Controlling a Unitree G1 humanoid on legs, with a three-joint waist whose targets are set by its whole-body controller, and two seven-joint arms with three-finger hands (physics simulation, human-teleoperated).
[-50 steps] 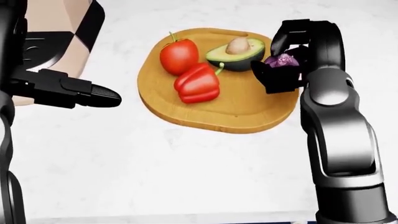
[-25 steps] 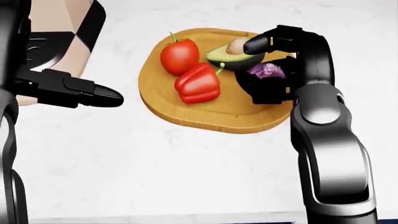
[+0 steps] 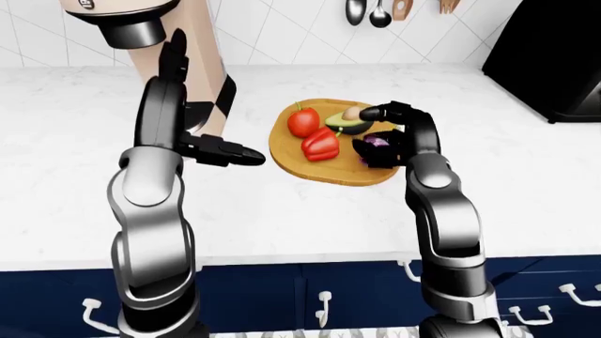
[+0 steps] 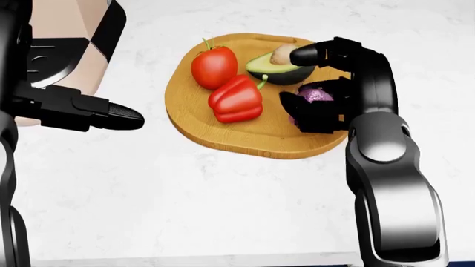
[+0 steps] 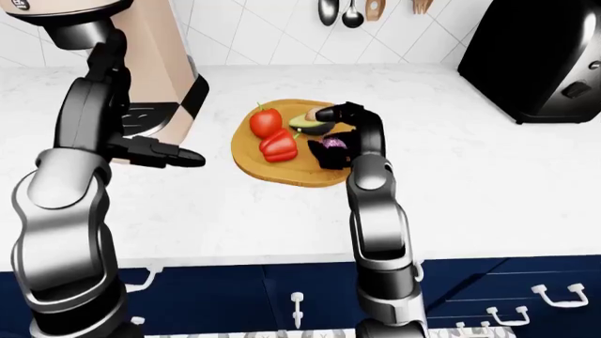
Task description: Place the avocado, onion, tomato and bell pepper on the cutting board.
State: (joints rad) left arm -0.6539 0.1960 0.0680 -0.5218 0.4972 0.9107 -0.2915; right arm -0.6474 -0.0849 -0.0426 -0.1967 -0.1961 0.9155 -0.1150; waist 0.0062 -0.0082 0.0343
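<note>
Right hand (image 4: 316, 92) now lower and further in over the cutting board (image 4: 223, 133) than a second ago; onion (image 4: 316, 95) moved from the board's 3 o'clock rim to inside it, around 4 o'clock from centre. Fingers partly unclenched: one finger (image 4: 312, 54) stretched out above the avocado (image 4: 278, 67), the others cupped under the onion. Cannot tell if fully let go or touching wood. Likely last item at placement; release and retract remain.

Onion: purple, rough, mostly hidden by the palm. Avocado half, pit up, at 1 o'clock. Tomato (image 4: 214, 67) at 11, bell pepper (image 4: 236, 99) near centre. Left hand (image 4: 111, 115) empty, fingers extended, over the surface (image 4: 185, 194) at 9 o'clock, off the board.
</note>
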